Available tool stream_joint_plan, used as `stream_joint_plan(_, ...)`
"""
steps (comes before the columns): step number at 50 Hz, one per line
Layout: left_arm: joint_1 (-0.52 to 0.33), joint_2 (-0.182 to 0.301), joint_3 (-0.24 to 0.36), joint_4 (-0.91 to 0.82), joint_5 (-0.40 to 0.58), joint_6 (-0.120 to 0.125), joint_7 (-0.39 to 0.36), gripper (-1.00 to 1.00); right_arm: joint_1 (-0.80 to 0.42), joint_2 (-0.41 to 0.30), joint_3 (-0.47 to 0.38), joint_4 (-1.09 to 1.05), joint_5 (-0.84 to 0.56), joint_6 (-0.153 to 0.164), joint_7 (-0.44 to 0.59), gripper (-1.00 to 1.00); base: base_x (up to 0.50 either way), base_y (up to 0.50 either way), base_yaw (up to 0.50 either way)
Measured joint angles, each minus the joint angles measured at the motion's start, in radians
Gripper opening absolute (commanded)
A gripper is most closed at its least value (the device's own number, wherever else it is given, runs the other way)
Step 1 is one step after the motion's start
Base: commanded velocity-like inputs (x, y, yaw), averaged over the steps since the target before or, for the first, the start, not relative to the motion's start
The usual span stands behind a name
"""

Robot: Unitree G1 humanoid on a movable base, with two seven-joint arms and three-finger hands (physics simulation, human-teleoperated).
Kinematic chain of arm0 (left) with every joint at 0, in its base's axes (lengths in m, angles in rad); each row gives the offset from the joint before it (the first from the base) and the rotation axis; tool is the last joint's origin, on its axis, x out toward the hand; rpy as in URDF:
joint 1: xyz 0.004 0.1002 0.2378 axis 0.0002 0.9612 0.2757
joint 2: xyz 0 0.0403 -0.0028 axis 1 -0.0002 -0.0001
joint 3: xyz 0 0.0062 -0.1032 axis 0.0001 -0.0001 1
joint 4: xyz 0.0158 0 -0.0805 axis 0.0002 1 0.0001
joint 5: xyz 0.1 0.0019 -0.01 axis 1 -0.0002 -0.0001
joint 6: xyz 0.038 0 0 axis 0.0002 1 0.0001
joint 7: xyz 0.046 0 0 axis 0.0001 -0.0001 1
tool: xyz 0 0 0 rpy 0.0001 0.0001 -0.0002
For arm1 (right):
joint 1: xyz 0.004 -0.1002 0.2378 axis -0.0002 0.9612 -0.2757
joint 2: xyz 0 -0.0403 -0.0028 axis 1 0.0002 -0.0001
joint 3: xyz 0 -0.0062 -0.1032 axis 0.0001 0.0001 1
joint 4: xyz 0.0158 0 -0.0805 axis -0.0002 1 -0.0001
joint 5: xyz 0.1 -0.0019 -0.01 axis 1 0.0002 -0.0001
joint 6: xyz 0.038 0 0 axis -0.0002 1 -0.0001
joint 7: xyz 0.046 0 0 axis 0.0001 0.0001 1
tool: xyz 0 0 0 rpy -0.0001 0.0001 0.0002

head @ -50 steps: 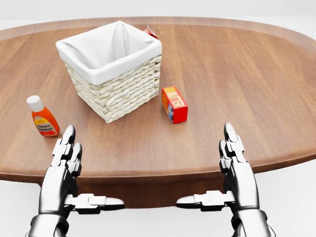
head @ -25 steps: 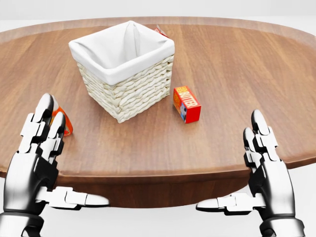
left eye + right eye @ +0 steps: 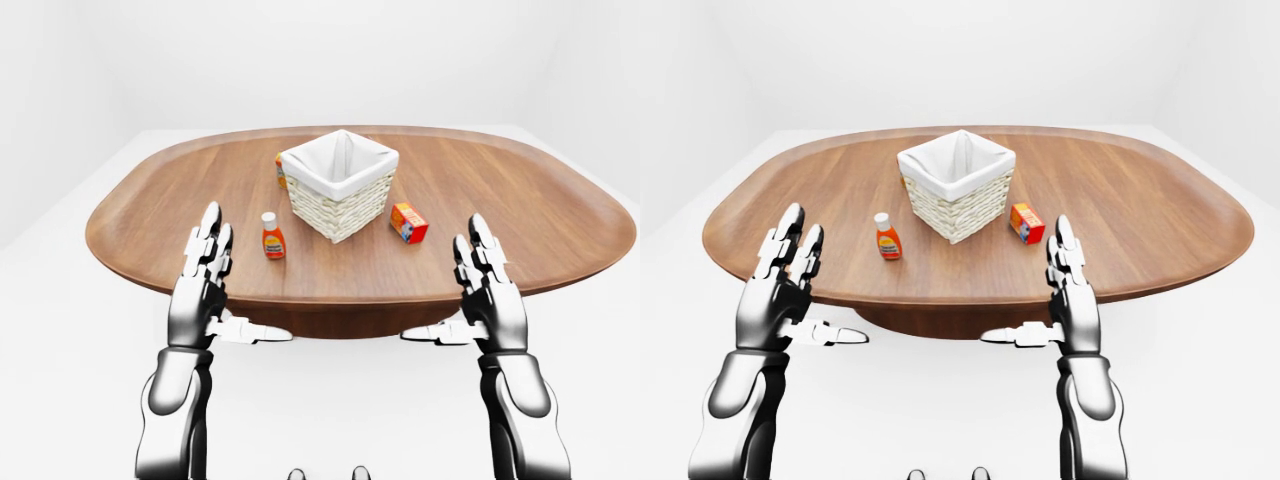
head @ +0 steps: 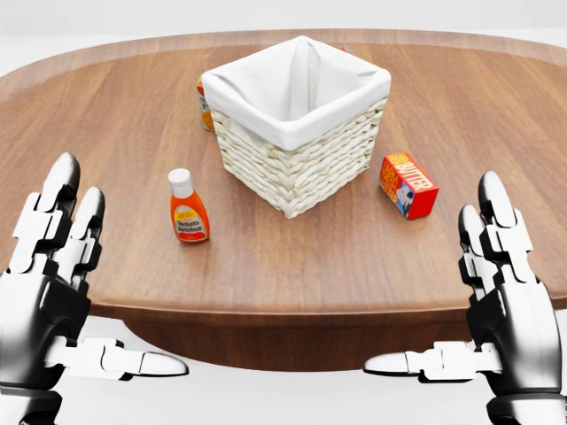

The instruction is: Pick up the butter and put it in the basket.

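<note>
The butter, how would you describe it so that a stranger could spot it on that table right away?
Start at the woven basket with white lining in the middle of the wooden table. In the head view, look just to its right: the butter is a small box lying on the wood, apart from the basket. It is the red-orange box on the basket's right, while the tomato sauce bottle on the basket's left stands upright with a white cap.
</note>
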Motion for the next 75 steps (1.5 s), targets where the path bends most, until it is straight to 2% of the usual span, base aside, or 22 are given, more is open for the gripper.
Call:
stream_joint_plan(23, -0.001, 0.004, 0.018, -0.053, -0.026, 0.000, -0.006, 1.00, -0.006, 0.001, -0.016, -0.131, -0.039, 0.000, -0.001, 1.00, 0.00, 0.00, 0.00)
stream_joint_plan(36, -0.007, 0.012, 0.057, -0.156, -0.054, 0.000, -0.024, 1.00, -0.009, 0.003, -0.035, -0.224, -0.055, 0.000, 0.015, 1.00, 0.00, 0.00, 0.00)
stream_joint_plan(50, -0.004, 0.013, 0.078, -0.226, -0.065, 0.000, -0.040, 1.00, -0.014, 0.006, -0.058, -0.276, -0.039, 0.000, 0.030, 1.00, 0.35, 0.00, 0.00)
stream_joint_plan(75, 0.005, 0.008, 0.071, -0.229, -0.052, 0.000, -0.049, 1.00, -0.012, 0.006, -0.063, -0.279, -0.035, 0.000, 0.036, 1.00, 0.39, 0.00, 0.00)
